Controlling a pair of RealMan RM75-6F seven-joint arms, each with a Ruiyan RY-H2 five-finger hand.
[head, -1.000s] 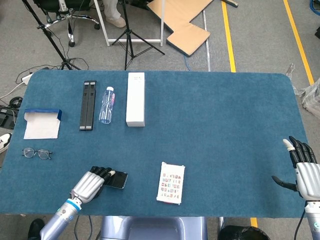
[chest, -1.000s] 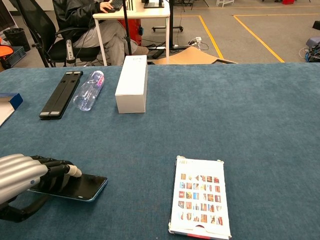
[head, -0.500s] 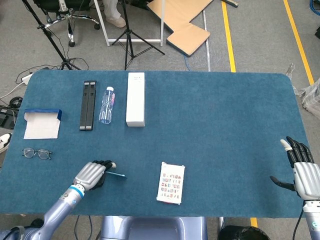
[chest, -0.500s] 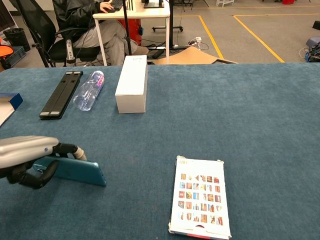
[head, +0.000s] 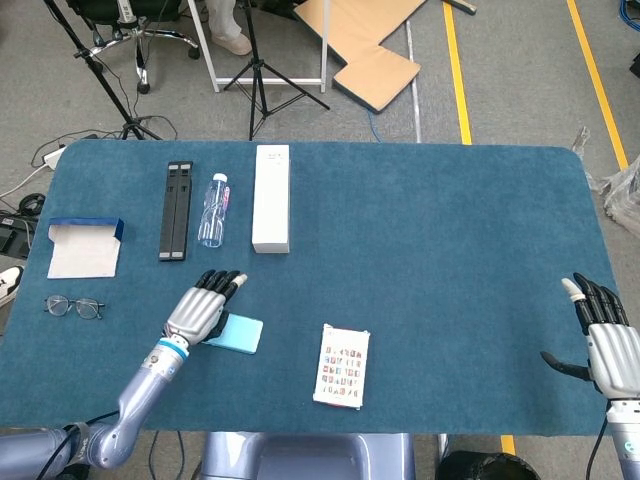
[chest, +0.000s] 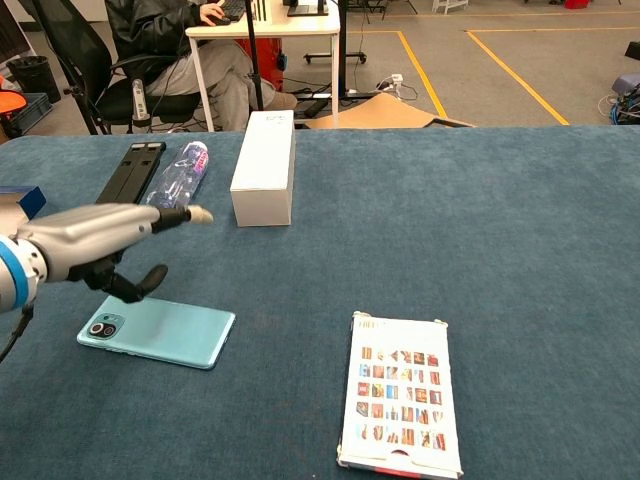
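The blue worktop (head: 440, 250) carries one phone (chest: 157, 331), one card pack (chest: 401, 393), one bottle (head: 213, 210) and one white box (head: 271, 198). The left hand (head: 205, 305) hovers over the phone with fingers spread, holding nothing. The right hand (head: 605, 335) is likewise spread and empty.

Blue table (head: 450, 250). On it: phone (head: 233, 333) and card (head: 341, 365) near front edge; glasses (head: 73, 306), tray (head: 84, 247), black bar (head: 176, 211), bottle (head: 214, 211), white box (head: 271, 198) toward left.

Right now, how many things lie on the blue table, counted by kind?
Phone: 1
Card pack: 1
White long box: 1
Water bottle: 1
Black folded stand: 1
Open flat box: 1
Glasses: 1
Total: 7
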